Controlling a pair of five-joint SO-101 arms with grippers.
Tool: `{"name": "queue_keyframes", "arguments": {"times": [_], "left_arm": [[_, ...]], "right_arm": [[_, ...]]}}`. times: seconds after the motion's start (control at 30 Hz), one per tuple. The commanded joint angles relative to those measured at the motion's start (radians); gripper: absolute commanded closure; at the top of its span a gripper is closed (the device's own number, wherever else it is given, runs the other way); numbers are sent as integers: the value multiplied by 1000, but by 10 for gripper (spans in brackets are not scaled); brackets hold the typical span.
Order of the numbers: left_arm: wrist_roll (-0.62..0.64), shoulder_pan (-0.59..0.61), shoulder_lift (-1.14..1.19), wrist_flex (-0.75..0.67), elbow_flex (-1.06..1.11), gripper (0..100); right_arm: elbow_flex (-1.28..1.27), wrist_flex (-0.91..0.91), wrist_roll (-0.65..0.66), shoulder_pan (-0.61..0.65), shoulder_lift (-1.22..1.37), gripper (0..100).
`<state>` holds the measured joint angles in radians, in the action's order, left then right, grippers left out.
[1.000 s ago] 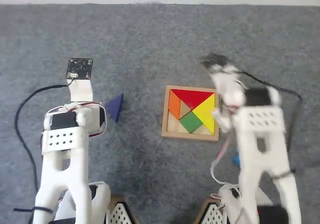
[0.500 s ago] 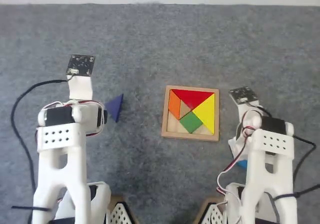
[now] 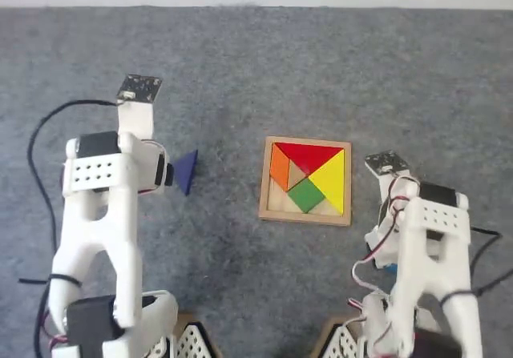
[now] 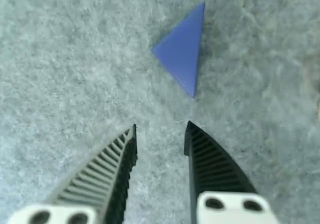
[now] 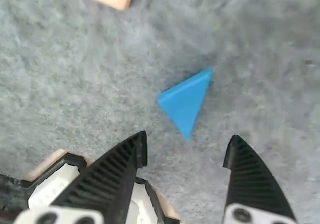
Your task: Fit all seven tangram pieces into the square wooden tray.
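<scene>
Closing on a flat triangle calls for care, and both arms face that step. The left pincer hangs spread over the grey surface, holding nothing, its jaws just short of the nearest corner of the dark blue triangle. I judge it should advance until the jaws straddle the piece. It should then turn so the pads meet two edges rather than a point, and drop low enough to catch the thin sides without digging into the nap. The right pincer is likewise spread wide and empty. The light blue triangle lies just ahead of the gap between its jaws, one corner aimed toward them, so a straight descent may do. A pinch on a corner would probably squirt either piece sideways.

Both triangles lie flat on the surface, well apart, one off each side of the square wooden tray. The tray holds a red triangle, an orange piece, a green square and a yellow triangle, all seated flat. Pale patches show in its middle and along its near edge; whether those are bare floor or plain pieces I cannot tell.
</scene>
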<state>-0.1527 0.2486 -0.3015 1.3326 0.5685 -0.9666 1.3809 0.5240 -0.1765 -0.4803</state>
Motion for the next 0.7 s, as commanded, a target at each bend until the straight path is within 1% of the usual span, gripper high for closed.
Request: {"name": "queue_keyframes", "arguments": {"times": [0.0,0.1,0.17,0.27,0.5,0.67], "left_arm": [[29,-2,-5,44,-79,844],[29,-2,-6,84,-105,844],[25,-2,-6,89,-110,844],[25,-2,-3,92,-105,844],[23,-2,-3,92,-104,844],[23,0,-3,92,-104,844]], "right_arm": [[46,-54,-14,-2,120,742],[49,-110,-31,7,203,742],[60,-140,-100,8,239,742],[77,-143,-161,8,260,742],[81,-148,-236,28,266,745],[81,-162,-279,62,263,829]]}}
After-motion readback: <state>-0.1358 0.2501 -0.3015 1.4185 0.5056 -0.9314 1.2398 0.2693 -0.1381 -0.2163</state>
